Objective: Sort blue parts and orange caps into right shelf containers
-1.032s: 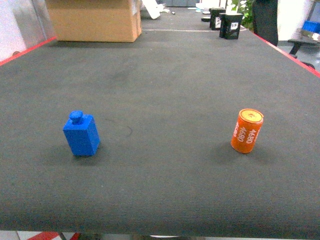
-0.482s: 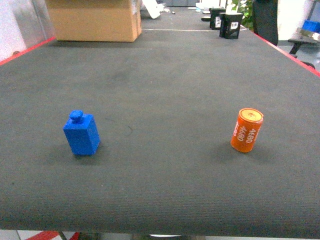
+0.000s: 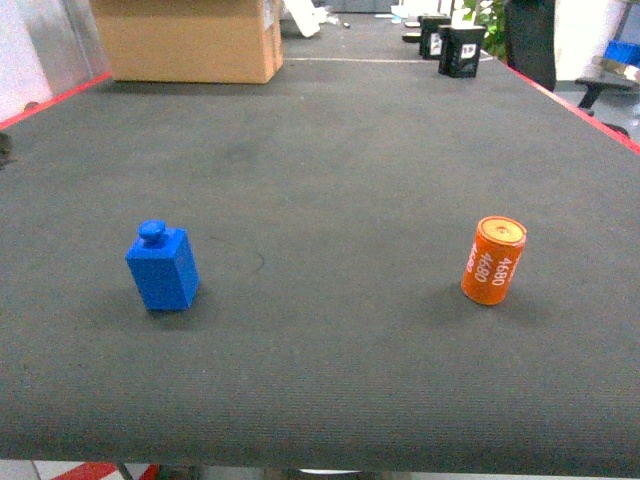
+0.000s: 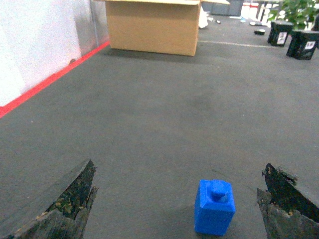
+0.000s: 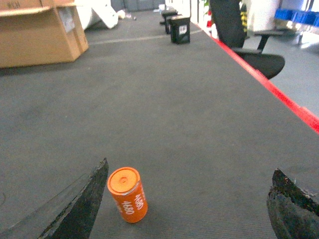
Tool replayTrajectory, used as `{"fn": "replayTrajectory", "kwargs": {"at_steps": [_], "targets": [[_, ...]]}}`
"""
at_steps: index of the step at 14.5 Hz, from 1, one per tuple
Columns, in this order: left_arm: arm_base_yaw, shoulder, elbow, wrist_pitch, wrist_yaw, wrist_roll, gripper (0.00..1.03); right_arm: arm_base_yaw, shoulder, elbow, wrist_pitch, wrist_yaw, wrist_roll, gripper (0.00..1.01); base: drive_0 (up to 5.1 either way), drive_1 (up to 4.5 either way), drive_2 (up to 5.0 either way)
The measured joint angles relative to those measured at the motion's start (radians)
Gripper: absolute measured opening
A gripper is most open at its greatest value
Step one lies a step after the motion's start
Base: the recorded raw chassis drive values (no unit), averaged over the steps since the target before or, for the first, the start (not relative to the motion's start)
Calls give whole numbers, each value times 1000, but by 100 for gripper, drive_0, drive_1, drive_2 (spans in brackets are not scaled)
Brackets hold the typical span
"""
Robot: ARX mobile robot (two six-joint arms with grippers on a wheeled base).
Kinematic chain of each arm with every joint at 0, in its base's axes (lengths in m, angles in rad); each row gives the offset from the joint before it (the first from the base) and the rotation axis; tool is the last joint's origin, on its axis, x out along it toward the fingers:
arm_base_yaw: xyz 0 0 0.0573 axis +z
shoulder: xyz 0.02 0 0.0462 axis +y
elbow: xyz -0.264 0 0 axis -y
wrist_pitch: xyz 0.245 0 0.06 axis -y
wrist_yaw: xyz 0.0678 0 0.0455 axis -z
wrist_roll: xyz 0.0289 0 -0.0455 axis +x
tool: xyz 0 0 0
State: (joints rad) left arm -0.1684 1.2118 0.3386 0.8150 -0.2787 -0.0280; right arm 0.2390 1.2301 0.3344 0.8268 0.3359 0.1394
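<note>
I have two things to sort, and both stand on the dark gray mat (image 3: 330, 180). The blue part (image 3: 162, 267) stands on my left side with its little knob on top. The orange cap (image 3: 494, 261) stands on my right side, flat end up, with white numbers down its side. They are well apart, so each arm gets its own thing and the arms will not bump.

My left gripper (image 4: 177, 199) is spread wide with nothing in it. The blue part (image 4: 215, 206) sits between its fingers (image 4: 62, 201), closer to the right one, and touches neither. I think it is lined up like this so it can slide forward and pinch.

My right gripper (image 5: 187, 204) is spread wide too, and it holds nothing. The orange cap (image 5: 127, 194) is just beside its left finger (image 5: 82, 206) (I cannot tell if they touch). I would move a bit left first to put the cap in the middle.

I cannot see the shelf containers. A cardboard box (image 3: 188, 38) sits far back.
</note>
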Motion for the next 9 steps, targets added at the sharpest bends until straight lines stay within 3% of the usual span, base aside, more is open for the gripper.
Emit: {"fn": "replayTrajectory", "kwargs": {"at_steps": [5,9], "targets": [[-18,459,251,54,70,-48,98,56,472,281,8,-39,55,98,0,0,0],[-32,680,366,69,112,-51,98,56,681,410,0,-52,63,98,0,0,0]]}}
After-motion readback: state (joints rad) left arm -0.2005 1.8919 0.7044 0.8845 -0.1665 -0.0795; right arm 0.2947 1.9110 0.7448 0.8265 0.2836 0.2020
